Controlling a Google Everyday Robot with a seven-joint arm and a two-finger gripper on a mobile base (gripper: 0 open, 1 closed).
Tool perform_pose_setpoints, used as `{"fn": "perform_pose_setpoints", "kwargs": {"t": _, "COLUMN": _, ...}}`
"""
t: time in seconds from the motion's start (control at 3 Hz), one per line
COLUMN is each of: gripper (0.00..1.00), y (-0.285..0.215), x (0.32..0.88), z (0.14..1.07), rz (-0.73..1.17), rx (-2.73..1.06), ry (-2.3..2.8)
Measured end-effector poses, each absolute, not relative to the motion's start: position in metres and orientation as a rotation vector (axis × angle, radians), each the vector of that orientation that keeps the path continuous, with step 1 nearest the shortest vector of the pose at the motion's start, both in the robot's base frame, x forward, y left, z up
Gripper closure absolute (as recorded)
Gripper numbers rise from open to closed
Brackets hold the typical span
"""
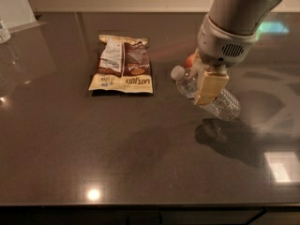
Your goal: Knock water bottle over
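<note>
- One arm, in a pale grey shell, reaches in from the far right corner and ends in the gripper [206,86], which sits right of the middle of the scene, low over the dark countertop [70,149].
- A cream-coloured part of the gripper crosses in front of the middle of the water bottle [224,104] and hides its label band; gripper and bottle are touching.
- The gripper is clenched on the bottle.
- The water bottle is far from upright: it leans steeply, close to lying down, with its white cap [177,72] pointing left and far and its clear ribbed base pointing right and near.
- The base does not rest on the countertop; a dark shadow [225,132] lies on the surface just near of the bottle.
- A flat snack bag [123,64], brown and cream with printed lettering along its near edge, lies to the left of the bottle, apart from it.
- A small white container [3,31] stands at the far left edge, cut off by the picture's border.
- The polished countertop shows a round spot of glare [93,194] near the front.
</note>
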State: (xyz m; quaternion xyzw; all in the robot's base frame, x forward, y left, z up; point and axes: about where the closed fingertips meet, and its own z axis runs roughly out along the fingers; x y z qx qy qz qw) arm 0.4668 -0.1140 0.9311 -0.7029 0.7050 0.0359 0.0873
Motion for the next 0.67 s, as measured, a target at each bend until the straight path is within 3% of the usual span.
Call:
{"fn": "perform_pose_setpoints", "kwargs": {"t": 0.33, "gripper": 1.0, "y": -0.13, "x": 0.475, "z": 0.921, "rz": -0.014, "rx": -2.127, "ry": 2.161}}
{"fn": "perform_pose_setpoints", "kwargs": {"t": 0.67, "gripper": 0.84, "y": -0.14, "x": 0.48, "z": 0.911, "rz": -0.102, "rx": -2.168, "ry": 2.196}}
